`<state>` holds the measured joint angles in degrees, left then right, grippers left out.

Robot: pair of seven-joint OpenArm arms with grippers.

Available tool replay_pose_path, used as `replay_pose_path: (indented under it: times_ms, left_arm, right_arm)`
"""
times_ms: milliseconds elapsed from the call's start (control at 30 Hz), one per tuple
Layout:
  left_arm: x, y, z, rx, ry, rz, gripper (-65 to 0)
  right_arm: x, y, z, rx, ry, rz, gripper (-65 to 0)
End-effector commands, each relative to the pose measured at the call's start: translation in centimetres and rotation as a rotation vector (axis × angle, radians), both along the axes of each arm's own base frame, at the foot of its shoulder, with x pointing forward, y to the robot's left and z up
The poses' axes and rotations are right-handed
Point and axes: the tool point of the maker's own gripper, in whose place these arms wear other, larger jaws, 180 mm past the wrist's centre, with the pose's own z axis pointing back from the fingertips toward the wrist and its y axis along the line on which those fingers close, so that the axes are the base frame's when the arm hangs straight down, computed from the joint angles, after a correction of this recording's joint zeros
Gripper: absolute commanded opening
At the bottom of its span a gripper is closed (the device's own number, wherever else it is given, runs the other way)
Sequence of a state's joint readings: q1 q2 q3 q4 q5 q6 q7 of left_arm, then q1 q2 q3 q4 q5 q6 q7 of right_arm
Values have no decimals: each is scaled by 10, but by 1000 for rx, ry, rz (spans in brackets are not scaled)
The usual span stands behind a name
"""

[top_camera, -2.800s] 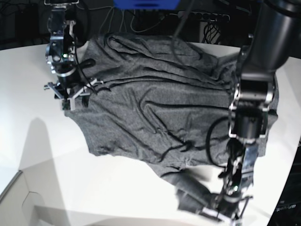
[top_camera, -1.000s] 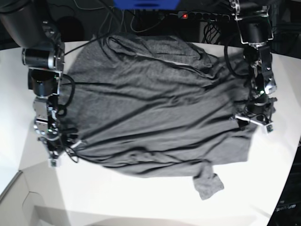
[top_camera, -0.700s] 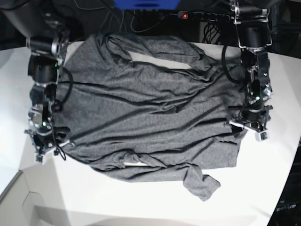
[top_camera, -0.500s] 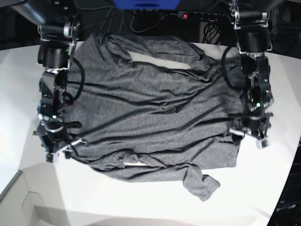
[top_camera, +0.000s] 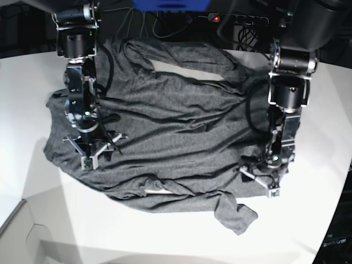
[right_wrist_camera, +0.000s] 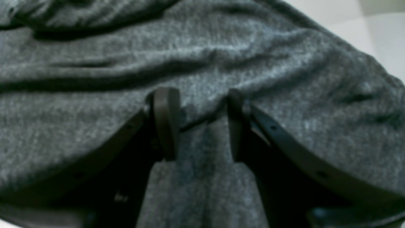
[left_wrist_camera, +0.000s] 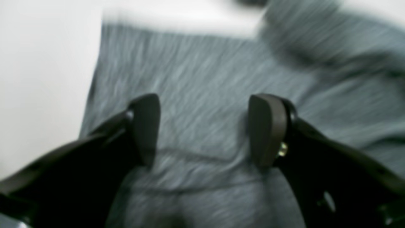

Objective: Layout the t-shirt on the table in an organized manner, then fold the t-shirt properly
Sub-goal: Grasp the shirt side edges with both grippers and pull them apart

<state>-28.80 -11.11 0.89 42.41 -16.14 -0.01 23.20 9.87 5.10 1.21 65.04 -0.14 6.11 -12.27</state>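
Note:
The dark grey t-shirt (top_camera: 176,126) lies spread and wrinkled across the white table (top_camera: 137,231). One sleeve end (top_camera: 237,217) sticks out past the bunched lower hem. My right gripper (top_camera: 91,154) hangs over the shirt's left part. In the right wrist view its fingers (right_wrist_camera: 166,120) stand partly apart above the knit (right_wrist_camera: 202,47), with a low crease between them. My left gripper (top_camera: 259,182) is over the shirt's lower right corner. The left wrist view shows it partly open above the fabric (left_wrist_camera: 202,79), near the shirt's edge and bare table (left_wrist_camera: 41,79).
A power strip (top_camera: 236,18) with a red light, cables and a blue object (top_camera: 170,4) sit beyond the table's far edge. A pale box corner (top_camera: 22,231) shows at the lower left. The table's curved edge runs along the right side.
My right gripper has moved from the shirt's lower left edge inward onto the fabric. The left gripper has gone down and inward toward the lower right corner. The lower hem has bunched up.

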Motion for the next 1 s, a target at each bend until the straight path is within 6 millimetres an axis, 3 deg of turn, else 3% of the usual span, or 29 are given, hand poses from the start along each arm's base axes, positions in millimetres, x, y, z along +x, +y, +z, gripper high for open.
replay_pose_path:
  times_ms: [0, 100, 267, 367, 467, 600, 767, 967]
  left_arm:
    - [23, 9, 33, 15, -86, 10, -229]
    - [18, 13, 21, 27, -54, 14, -229]
    - [18, 39, -8, 177, -54, 15, -229]
    - [28, 43, -4, 238, -141, -3, -228]
    - [50, 46, 25, 270, -235, -9, -228]
    - [85, 49, 81, 287, -354, 1, -228]
    - [106, 73, 132, 308, -437, 44, -228]
    - [108, 70, 134, 300, -439, 42, -228]
  right_arm:
    - [12, -9, 20, -16, -67, -8, -416]
    - [8, -12, 15, -22, -55, -9, -416]
    - [1, -12, 9, -22, -39, -9, -416]
    - [-6, -12, 7, -23, -35, -7, -416]
    - [-17, -13, 7, -33, -37, -2, -416]
    - [-25, -15, 15, -47, -58, 5, -416]
    - [-35, -39, 26, -86, -56, -26, -416]
    - [-31, -52, 56, -101, -105, -62, -417]
